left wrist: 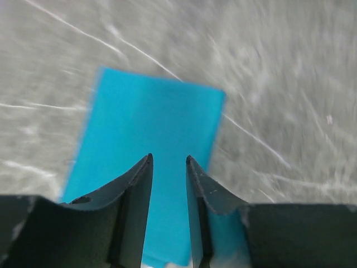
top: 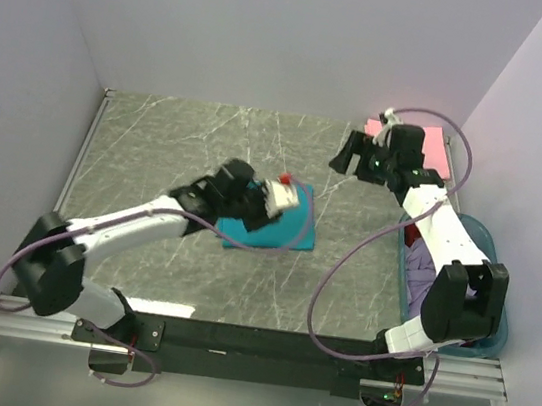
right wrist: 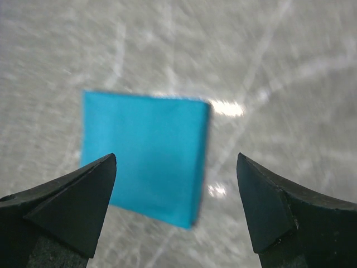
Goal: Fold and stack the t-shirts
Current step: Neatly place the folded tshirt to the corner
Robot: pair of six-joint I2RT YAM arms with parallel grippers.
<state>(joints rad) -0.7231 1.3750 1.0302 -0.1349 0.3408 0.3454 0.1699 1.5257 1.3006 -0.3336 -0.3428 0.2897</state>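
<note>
Your left arm [top: 137,220] stretches from the near-left corner of the bench [top: 159,137] out to its middle, wrist bent down over the folded teal t-shirt [top: 285,230]. Your right arm [top: 444,232] rises along the right edge and bends back toward the far-right corner, its head aimed in at the middle of the bench.

The left pincer [left wrist: 168,159] is nearly pressed together, with only a narrow slot between the fingers and nothing pinched; the teal t-shirt lies below it. The right pincer [right wrist: 176,157] is spread wide and holds nothing, with the same t-shirt well off beyond its tips.

Both wrist views are blurred and show only the teal t-shirt as a neat rectangle on the bare bench. Only the top view gives you the rest: a pink t-shirt [top: 438,152] flat at the far-right corner, and a teal basket [top: 496,240] on the right edge with lavender cloth [top: 421,270] in it.
</note>
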